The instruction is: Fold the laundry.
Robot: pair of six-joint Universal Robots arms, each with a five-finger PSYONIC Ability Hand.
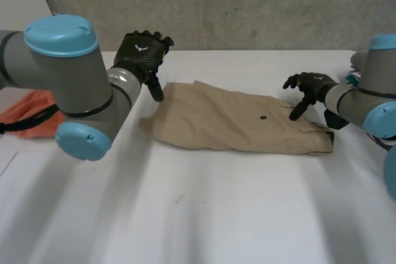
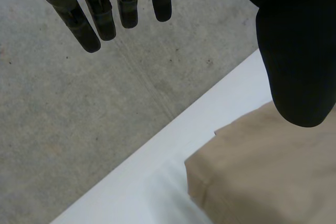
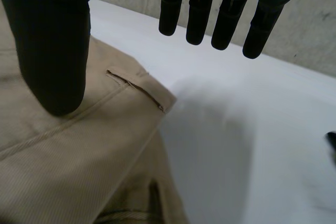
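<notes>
slippage is threatening: left hand (image 1: 145, 54) and right hand (image 1: 309, 88) are hovering open over the folded tan cotton trousers' (image 1: 229, 122) ends; shallow pinches might catch one layer.

soft, even light here, and it falls from above: the light-blue cap (image 1: 60, 35) on the left arm carries a pale sheen on top. the bench (image 1: 204, 214) reads bright, almost washed out beside the tan trousers (image 2: 262, 182) in the left wrist view. the grey wall (image 1: 247, 4) is flatly lit. the trousers lay a thin dark shadow along their near edge. the thumbs of the left robot hand (image 2: 296, 51) and right robot hand (image 3: 50, 40) go near-black.
</notes>
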